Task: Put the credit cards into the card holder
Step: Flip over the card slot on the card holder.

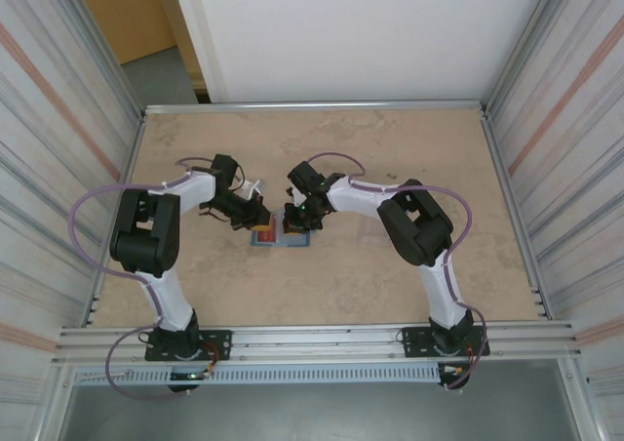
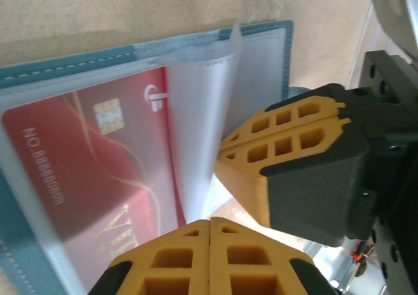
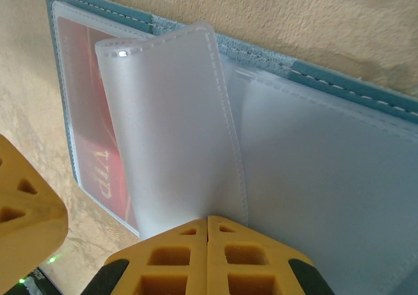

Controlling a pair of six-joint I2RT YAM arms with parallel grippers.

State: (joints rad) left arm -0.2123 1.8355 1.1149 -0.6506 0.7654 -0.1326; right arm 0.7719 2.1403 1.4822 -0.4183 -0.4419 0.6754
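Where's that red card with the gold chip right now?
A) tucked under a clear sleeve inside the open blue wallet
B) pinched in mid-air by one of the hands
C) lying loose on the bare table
A: the red card lies flat under a clear sleeve of the open card holder, with the sleeve's stitched edge running beside it.

Card holder (image 1: 265, 239) (image 2: 65, 63) (image 3: 313, 73) open flat at mid-table (image 1: 390, 148). Teal-blue border, pale stitching, frosted clear sleeves inside. Red card (image 2: 85, 171) (image 3: 85, 106) seated in one sleeve: gold chip, white logo, embossed number, "VIP" lettering. One sleeve leaf (image 2: 196, 125) (image 3: 170, 125) lifted off the stack, curling partly over the red card.
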